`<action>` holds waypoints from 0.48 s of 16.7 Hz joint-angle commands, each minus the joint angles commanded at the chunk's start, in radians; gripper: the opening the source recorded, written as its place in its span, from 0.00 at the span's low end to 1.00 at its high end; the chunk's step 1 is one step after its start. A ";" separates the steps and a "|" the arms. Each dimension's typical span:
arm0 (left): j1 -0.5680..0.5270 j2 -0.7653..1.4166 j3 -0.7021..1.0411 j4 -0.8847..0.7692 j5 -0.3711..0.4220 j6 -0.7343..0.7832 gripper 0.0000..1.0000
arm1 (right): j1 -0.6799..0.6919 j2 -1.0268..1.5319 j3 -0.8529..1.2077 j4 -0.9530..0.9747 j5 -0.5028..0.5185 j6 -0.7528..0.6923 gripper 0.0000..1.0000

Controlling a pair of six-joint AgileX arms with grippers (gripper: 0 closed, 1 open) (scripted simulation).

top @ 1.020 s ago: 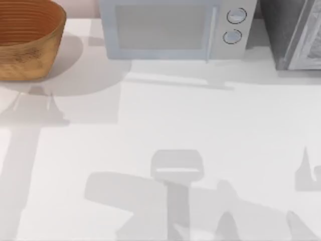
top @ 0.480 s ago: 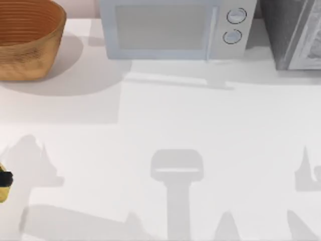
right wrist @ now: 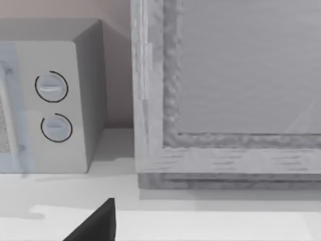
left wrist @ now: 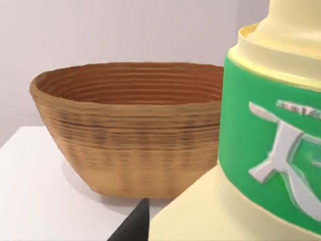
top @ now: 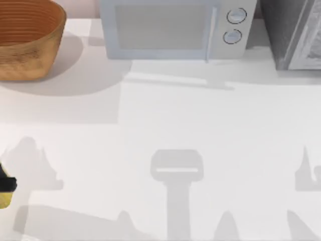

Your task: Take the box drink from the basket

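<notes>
1. Though little of it shows from above, the box drink sits at the lower left edge of the frame, clamped in the left gripper, well apart from the basket at upper left.
2. It looks light and rigid but smooth, so I would grip its flat body below the green band.
3. I cannot tell how the right gripper is set.

The basket stands far left, the microwave to its right, box drink near left edge
</notes>
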 joint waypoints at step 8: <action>-0.271 0.280 0.134 0.176 -0.332 -0.096 0.00 | 0.000 0.000 0.000 0.000 0.000 0.000 1.00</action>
